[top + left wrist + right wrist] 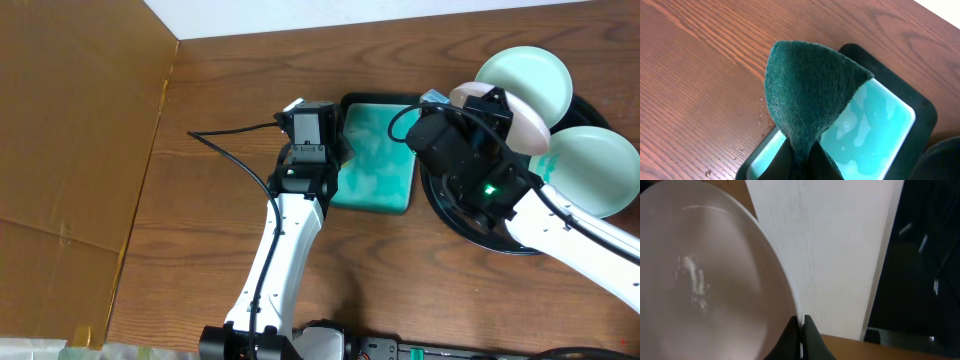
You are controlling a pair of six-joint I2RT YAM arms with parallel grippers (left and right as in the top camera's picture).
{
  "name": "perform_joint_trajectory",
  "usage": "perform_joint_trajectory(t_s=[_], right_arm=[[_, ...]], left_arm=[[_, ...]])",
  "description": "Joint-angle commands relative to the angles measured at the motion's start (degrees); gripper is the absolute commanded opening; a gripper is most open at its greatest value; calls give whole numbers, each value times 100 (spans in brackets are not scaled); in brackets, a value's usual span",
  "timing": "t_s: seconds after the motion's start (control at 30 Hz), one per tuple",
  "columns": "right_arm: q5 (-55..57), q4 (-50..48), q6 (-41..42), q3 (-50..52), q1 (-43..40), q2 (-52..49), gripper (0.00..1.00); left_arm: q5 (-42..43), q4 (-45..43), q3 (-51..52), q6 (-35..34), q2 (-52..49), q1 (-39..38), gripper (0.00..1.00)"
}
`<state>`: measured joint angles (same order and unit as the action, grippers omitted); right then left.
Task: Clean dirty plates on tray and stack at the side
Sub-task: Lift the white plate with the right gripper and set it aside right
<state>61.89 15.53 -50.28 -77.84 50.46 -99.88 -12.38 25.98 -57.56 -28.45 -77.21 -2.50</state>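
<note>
My right gripper [801, 330] is shut on the rim of the white plate [705, 275] and holds it tilted above the black tray [452, 212]; the plate shows in the overhead view [518, 115] behind the arm. Two pale mint plates sit on the tray, one at the back [528, 75] and one at the right [598, 168]. My left gripper [802, 160] is shut on a dark green sponge [810, 95] and holds it above the left end of the teal dish [870, 125]. In the overhead view the left gripper [310, 125] is at the dish's left edge.
The teal rectangular dish [378, 165] with soapy water lies between the arms, left of the tray. A brown cardboard panel [70, 140] covers the left side. A black cable [232, 150] runs across the wood table to the left arm.
</note>
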Motion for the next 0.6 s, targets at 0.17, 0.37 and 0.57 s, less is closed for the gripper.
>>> perform_joint_trajectory(t_s=[0.17, 0.37, 0.57], right_arm=[[-758, 623, 400, -9, -391, 136, 1], [-1722, 726, 894, -9, -398, 122, 1], [-1010, 881, 1169, -9, -420, 76, 1]], left_arm=[[133, 7, 0, -81, 13, 24, 7], [140, 11, 0, -79, 13, 24, 7], [140, 13, 2, -76, 11, 24, 7]])
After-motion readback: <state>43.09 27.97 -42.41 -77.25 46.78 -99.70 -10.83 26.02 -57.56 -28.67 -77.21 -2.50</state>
